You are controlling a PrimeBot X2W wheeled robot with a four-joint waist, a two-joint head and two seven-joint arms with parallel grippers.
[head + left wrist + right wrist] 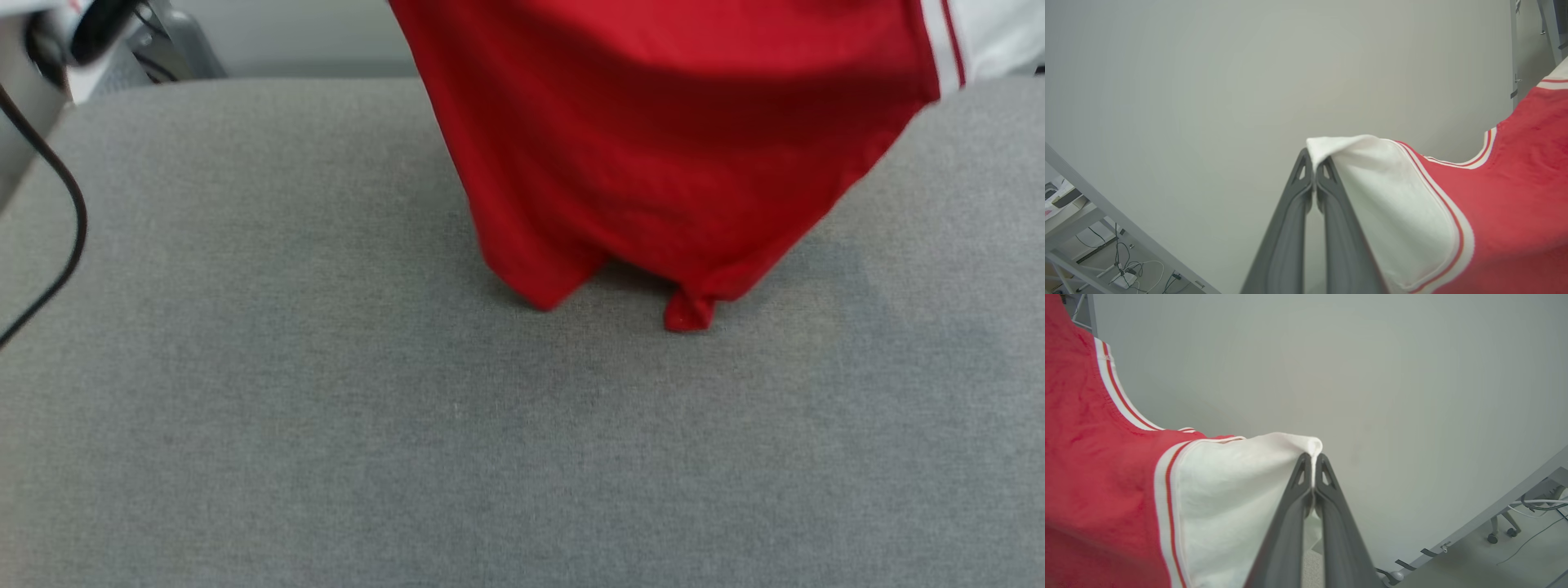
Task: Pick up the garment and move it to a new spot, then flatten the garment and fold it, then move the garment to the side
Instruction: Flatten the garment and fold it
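**One garment [653,147] hanging from two pinches**

Nearest me is the grey cloth-covered table [326,425]. A little right of its middle, the two lowest red hem corners seem to rest on it. From there the fabric climbs steeply, out past the top of the head view. Up high, the left gripper [1314,163] has its fingers pressed tight on the edge of one white sleeve. The right gripper [1312,457] is clamped the same way on the other sleeve. Behind them stands a pale wall [1208,81].
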